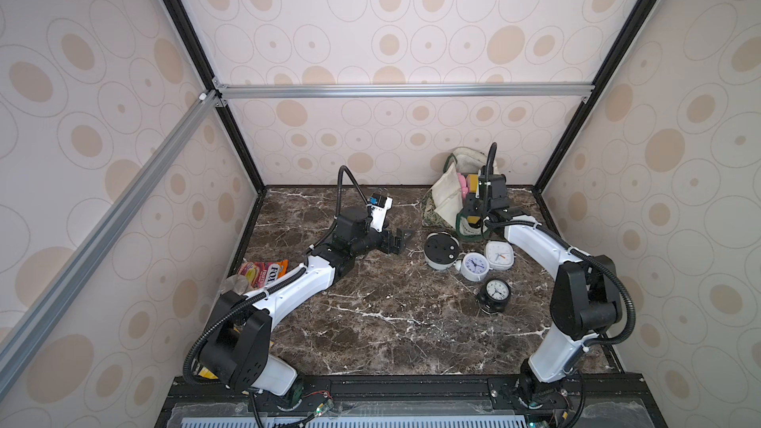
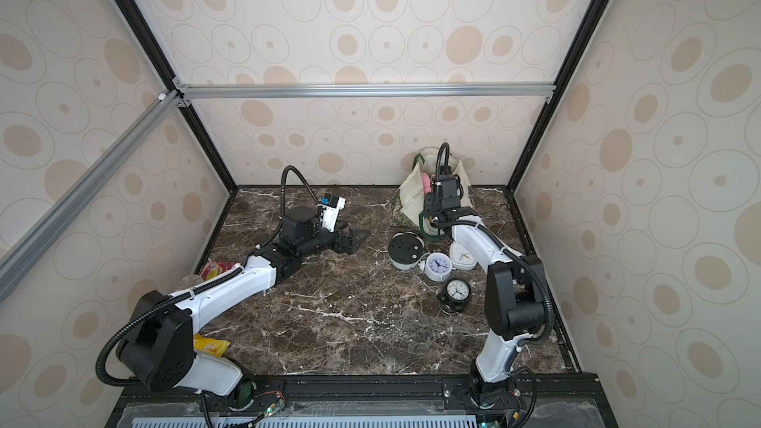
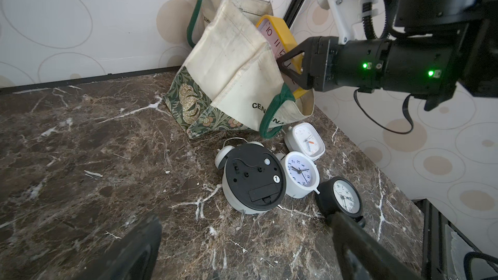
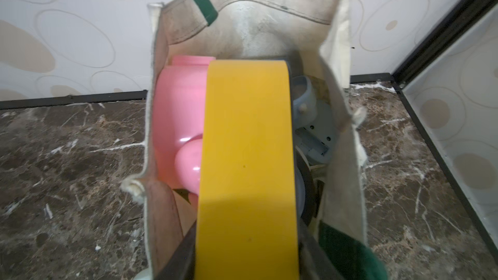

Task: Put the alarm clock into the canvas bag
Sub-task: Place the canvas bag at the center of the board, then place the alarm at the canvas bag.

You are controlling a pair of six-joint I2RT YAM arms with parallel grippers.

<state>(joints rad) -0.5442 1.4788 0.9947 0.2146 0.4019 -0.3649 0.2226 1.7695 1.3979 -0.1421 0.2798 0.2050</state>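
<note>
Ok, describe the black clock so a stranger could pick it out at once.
Find the canvas bag at the table's far right corner. Four clocks lie in front of it; the black clock is the one farthest from the bag. It alone has a black case around a white face.

You get soft, even light in both top views: bright on the pale walls (image 1: 391,14), dimmer on the dark marbled counter (image 1: 370,323), where the shadows under the arms are faint. The wide lens stretches the walls toward the corners. In the left wrist view, the left tool (image 3: 244,219) shows as two dark, out-of-focus shapes, while the black-backed clock (image 3: 253,179) beyond is sharp and two green indicator lights (image 3: 365,65) flare slightly. In the right wrist view, the yellow alarm clock (image 4: 245,157) looks soft from closeness, its near end in shadow. The pink clock (image 4: 177,109) carries small glare spots, and the canvas bag (image 4: 269,22) is dim inside.
</note>
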